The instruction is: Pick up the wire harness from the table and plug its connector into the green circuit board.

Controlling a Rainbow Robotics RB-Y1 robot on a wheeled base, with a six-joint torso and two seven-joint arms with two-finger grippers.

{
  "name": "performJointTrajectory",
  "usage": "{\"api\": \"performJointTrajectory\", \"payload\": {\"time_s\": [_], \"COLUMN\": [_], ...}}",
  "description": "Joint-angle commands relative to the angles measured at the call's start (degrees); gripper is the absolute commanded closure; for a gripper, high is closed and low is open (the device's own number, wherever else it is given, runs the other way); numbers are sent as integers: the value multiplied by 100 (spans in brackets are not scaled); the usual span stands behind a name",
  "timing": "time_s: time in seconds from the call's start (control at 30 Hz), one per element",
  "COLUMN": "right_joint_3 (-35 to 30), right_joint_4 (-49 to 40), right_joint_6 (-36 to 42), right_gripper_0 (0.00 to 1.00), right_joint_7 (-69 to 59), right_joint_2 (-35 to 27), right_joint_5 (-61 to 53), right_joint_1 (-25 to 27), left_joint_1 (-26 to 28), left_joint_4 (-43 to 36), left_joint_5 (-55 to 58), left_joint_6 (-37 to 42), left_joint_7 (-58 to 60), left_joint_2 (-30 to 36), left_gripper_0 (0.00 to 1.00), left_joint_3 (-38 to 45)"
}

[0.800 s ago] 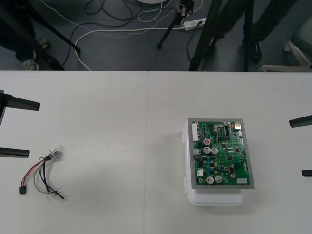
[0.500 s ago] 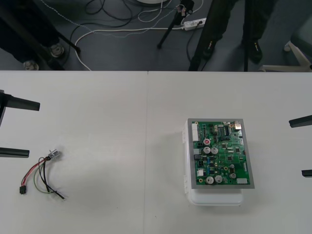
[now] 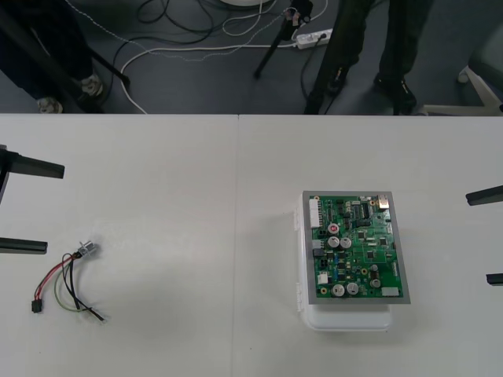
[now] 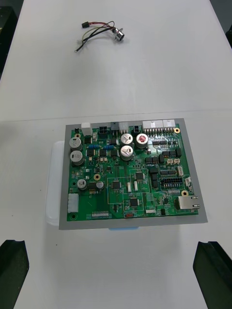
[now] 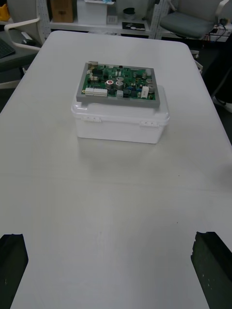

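Closest to the near edge of the bench (image 3: 196, 181), toward its near-left corner, lies the wire harness (image 3: 67, 283), flat on the surface and touched by nothing. The loose tip of its black wire is the nearest part. From the small black plug the red wires curve away from the near edge to the round metal socket (image 3: 86, 250), which sits at the harness's far end. One thin strand trails off toward the middle of the bench.

On the right half of the bench, also closer to the near edge than the far one, stands the white base (image 3: 346, 318). The green circuit board (image 3: 357, 245) rests flat on top of it in a grey frame. The board is well apart from the harness, and the plug is not in it.

A little farther back, at the left edge, the left end effector (image 3: 53, 208) waits with its two black fingers spread wide and nothing between them. Its nearer finger is just beside the socket without touching it. At the right edge, level with the board, the right end effector (image 3: 477, 238) is likewise released, fingers far apart and holding nothing. From its wrist camera the board lies just ahead, with the harness beyond it.
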Motion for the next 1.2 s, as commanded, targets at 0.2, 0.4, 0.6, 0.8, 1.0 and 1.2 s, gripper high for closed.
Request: {"api": "performJointTrajectory", "payload": {"time_s": [0.2, 0.4, 0.6, 0.8, 1.0, 1.2], "right_joint_3": [67, 67, 67, 67, 67, 67], "right_joint_4": [-55, -55, -55, -55, -55, -55], "right_joint_6": [-29, -29, -29, -29, -29, -29], "right_gripper_0": [0, 0, 0, 0, 0, 0], "right_joint_7": [53, 53, 53, 53, 53, 53], "right_joint_2": [-20, -20, -20, -20, -20, -20], "right_joint_5": [-79, -79, -79, -79, -79, -79], "right_joint_1": [73, 73, 73, 73, 73, 73], "left_joint_1": [116, 116, 116, 116, 116, 310], "left_joint_4": [-133, -133, -133, -133, -133, -80], "left_joint_5": [81, 81, 81, 81, 81, 2], "left_joint_6": [-189, -189, -189, -189, -189, -259], "left_joint_7": [313, 313, 313, 313, 313, 313], "left_joint_2": [211, 211, 211, 211, 211, 18], "left_gripper_0": [0, 0, 0, 0, 0, 0], "left_joint_3": [115, 115, 115, 115, 115, -61]}}
